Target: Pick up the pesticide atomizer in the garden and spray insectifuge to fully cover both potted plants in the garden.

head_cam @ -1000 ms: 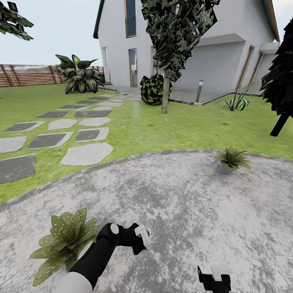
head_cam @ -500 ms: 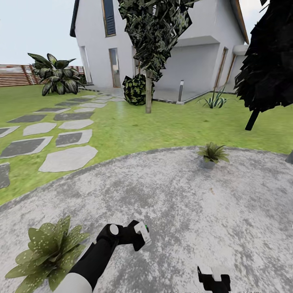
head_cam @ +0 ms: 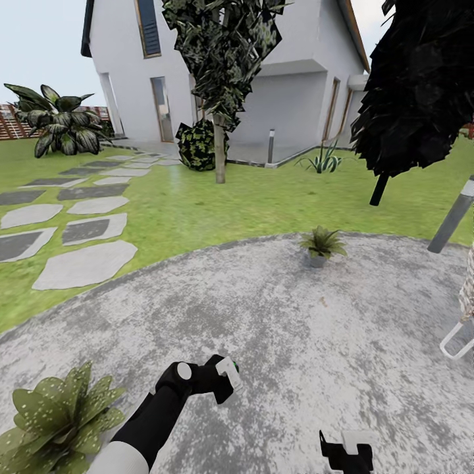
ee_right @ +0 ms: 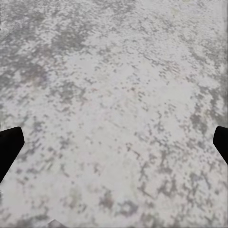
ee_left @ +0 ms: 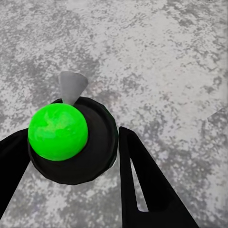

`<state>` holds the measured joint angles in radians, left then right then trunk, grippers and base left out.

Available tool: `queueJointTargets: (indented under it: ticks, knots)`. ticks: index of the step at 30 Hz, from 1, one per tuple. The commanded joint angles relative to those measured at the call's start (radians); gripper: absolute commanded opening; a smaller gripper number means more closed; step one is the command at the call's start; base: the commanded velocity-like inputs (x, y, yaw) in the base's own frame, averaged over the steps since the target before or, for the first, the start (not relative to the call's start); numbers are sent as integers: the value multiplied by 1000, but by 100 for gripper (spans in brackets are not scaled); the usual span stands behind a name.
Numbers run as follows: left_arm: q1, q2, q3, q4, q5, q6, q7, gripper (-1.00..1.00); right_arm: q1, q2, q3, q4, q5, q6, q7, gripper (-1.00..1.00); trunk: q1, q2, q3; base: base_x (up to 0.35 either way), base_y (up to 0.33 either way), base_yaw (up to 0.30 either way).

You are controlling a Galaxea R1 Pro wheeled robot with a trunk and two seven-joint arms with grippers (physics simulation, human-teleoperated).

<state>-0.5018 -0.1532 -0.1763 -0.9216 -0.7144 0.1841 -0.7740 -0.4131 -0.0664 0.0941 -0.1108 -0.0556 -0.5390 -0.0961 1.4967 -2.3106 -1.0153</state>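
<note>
In the head view my left gripper [head_cam: 226,376] hangs low over the grey round patio [head_cam: 296,329], shut on the pesticide atomizer [head_cam: 230,367], a bit of whose green shows between the fingers. The left wrist view looks down on the atomizer's bright green top [ee_left: 58,131] in its dark body, with a black finger on either side. One potted plant [head_cam: 56,418] sits at the near left, close beside my left arm. The other potted plant [head_cam: 321,245] stands at the patio's far edge. My right gripper [head_cam: 345,454] is low at the front, its fingers [ee_right: 9,147] wide apart, open over bare paving.
Stepping stones [head_cam: 82,263] cross the lawn at the left. A tree trunk [head_cam: 219,155], a bollard lamp [head_cam: 270,145] and the white house stand behind. At the right are a dark tree [head_cam: 421,85], a leaning grey post [head_cam: 451,224] and a white frame [head_cam: 457,339].
The whole picture has slid left, so the camera has turned right. The grey post and white frame came into view. Both arms hold the same place in the picture.
</note>
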Motion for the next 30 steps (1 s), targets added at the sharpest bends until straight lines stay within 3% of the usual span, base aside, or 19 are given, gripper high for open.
queueJointTargets:
  ticks: [1, 7, 30]
  knots:
    - [0, 0, 0, -2, -2, 8, -5, -100, -1, 0, 9, 1, -6, -2, -5, 100, 0, 0, -1, 0, 0, -2]
    - [0, 0, 0, -2, -2, 8, -5, -100, 0, -1, 9, 0, -6, -2, -5, 100, 0, 0, 0, 0, 0, -81]
    - [0, 0, 0, -2, -2, 4, -5, -100, 0, -1, 9, 2, -6, -2, -4, 100, 0, 0, 14, 0, 0, -246]
